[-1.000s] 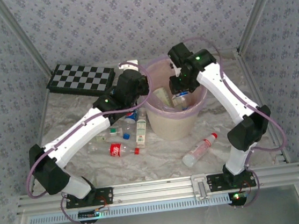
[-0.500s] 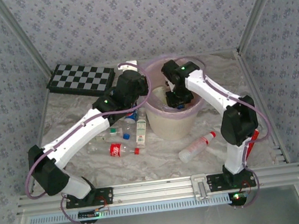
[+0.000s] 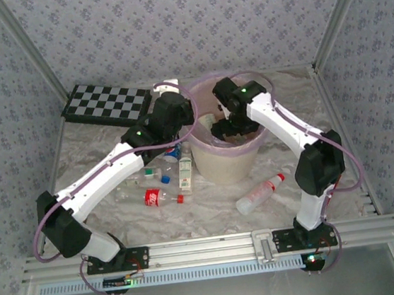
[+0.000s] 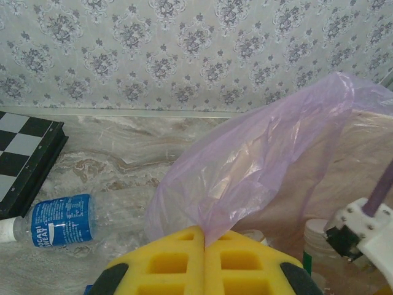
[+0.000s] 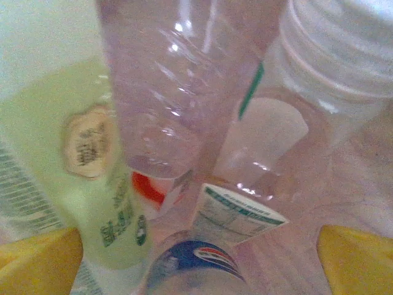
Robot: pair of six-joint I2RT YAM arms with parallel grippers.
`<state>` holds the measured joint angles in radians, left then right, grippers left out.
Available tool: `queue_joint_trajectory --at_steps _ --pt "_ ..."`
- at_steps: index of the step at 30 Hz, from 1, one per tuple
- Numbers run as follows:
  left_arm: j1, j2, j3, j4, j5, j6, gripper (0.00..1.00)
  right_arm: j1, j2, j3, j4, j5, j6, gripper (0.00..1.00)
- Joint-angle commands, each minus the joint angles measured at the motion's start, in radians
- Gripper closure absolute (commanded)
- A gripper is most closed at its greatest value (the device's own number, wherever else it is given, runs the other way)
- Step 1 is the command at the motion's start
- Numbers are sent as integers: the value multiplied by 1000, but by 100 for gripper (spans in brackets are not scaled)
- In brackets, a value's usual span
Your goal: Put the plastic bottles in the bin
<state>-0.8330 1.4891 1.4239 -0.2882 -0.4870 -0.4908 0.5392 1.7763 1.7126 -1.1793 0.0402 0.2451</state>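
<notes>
Several plastic bottles (image 3: 259, 194) lie on bench (image 3: 212, 220): likely light, slippery, crushable; grasp mid-body; right pincer (image 5: 196, 252) apart in bin (image 3: 231, 166), left pincer (image 4: 204, 246) clamped on bag (image 4: 258, 160).

Count one bin (image 3: 221, 167), one pink bag (image 4: 258, 160) lining it and one chequered board (image 3: 106, 103). Find about six plastic bottles (image 3: 161, 196) loose on the table (image 3: 212, 217), plus at least four more inside the bin.

Grey floral wallpaper (image 4: 184, 49) stood beyond the left pincer (image 4: 204, 246), meeting a marbled tabletop (image 4: 116, 153) ahead of it; a black-and-white chequered board (image 4: 24, 153) lay off to the pincer's left, under soft even light
</notes>
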Motion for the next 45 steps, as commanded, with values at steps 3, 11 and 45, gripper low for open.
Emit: queue_joint_trajectory --at_steps 3,11,45 --pt "-2 0 13 -24 1 -2 100 26 -89 184 -47 -48 0 0" --pt "0 7 27 -26 5 4 100 -9 -241 283 -17 -152 41 0" --pt "-1 21 35 -21 10 14 100 -441 -863 -1065 182 -310 952 5"
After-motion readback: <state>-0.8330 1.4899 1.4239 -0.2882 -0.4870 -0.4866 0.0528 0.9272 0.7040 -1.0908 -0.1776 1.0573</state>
